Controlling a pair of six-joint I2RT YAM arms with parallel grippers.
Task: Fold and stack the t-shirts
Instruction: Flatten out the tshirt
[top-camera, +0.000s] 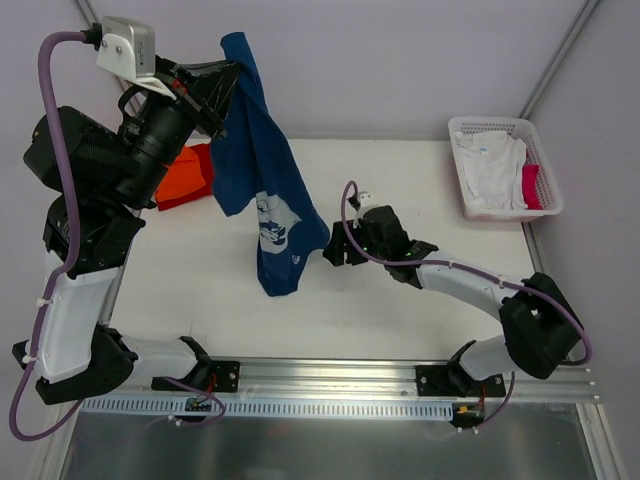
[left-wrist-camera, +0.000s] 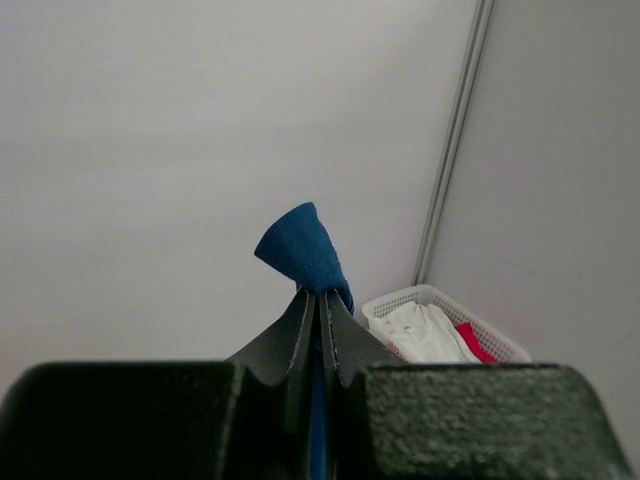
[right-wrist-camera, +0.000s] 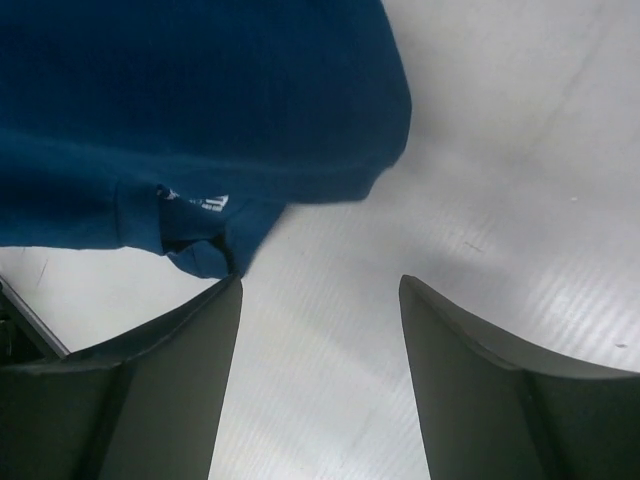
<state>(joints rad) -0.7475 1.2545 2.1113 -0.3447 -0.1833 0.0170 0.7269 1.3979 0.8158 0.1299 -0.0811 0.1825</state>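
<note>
L tool (top-camera: 228, 80) is seen raised high at the far-left, above the surface (top-camera: 420, 200). In the L wrist view its jaws are pressed together w/ no gap, and a fold of the navy tee (left-wrist-camera: 300, 245) is pinched between them; a small bunch of cloth pokes out past the fingertips. The rest of the navy tee (top-camera: 255, 170) hangs down from that grip. The pale chest print is seen low on the cloth, and the bottom edge reaches approx. the middle of the surface.

R tool (top-camera: 335, 248) is held low over the surface, just beside the tee's lower right edge. In the R wrist view the jaws are spread wide, and only bare surface (right-wrist-camera: 500, 150) is seen between them, so nothing is gripped. A corner of the navy tee (right-wrist-camera: 200, 100), w/ a small white label, sits right at the tip of one finger (right-wrist-camera: 190, 360); whether it touches cannot be told.

An orange tee (top-camera: 185, 175) lies on the surface at the left, partly hidden behind the L arm. A white basket (top-camera: 505, 125) stands at the far-right corner. A white tee (top-camera: 490, 170) and a red tee (top-camera: 530, 185) are held in it.
</note>
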